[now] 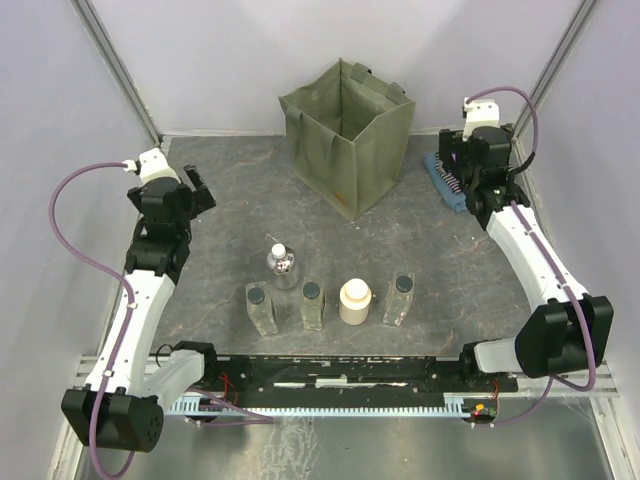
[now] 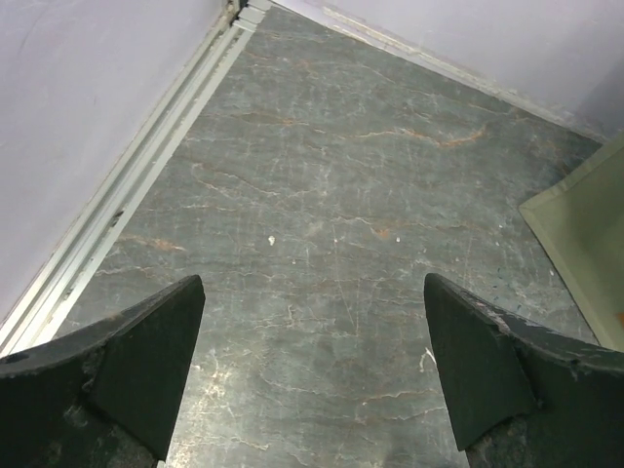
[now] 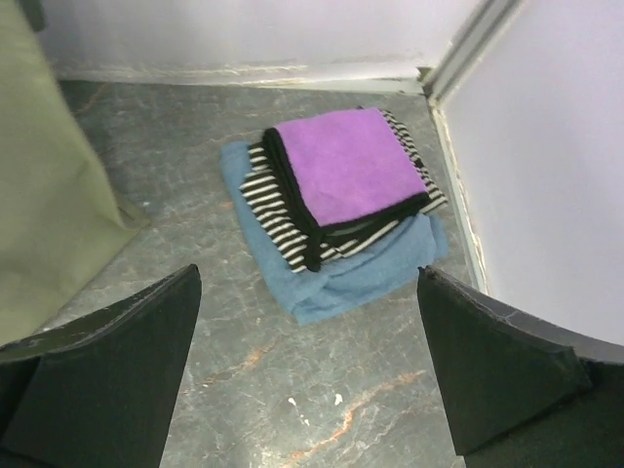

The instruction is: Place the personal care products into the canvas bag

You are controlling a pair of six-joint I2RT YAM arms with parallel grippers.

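The olive-green canvas bag (image 1: 347, 135) stands open at the back centre; its side also shows in the left wrist view (image 2: 585, 249) and the right wrist view (image 3: 39, 195). Near the front stand three clear rectangular bottles with dark caps (image 1: 260, 307) (image 1: 312, 304) (image 1: 399, 300), a cream-white jar (image 1: 354, 301) and a round nozzle-topped bottle (image 1: 282, 265). My left gripper (image 1: 199, 189) (image 2: 312, 370) is open and empty over bare table, left of the bag. My right gripper (image 1: 452, 163) (image 3: 307, 361) is open and empty, right of the bag.
A folded stack of blue, striped and purple cloth (image 3: 341, 195) lies in the back right corner (image 1: 445, 182), just ahead of my right gripper. Walls close the table at the back and both sides.
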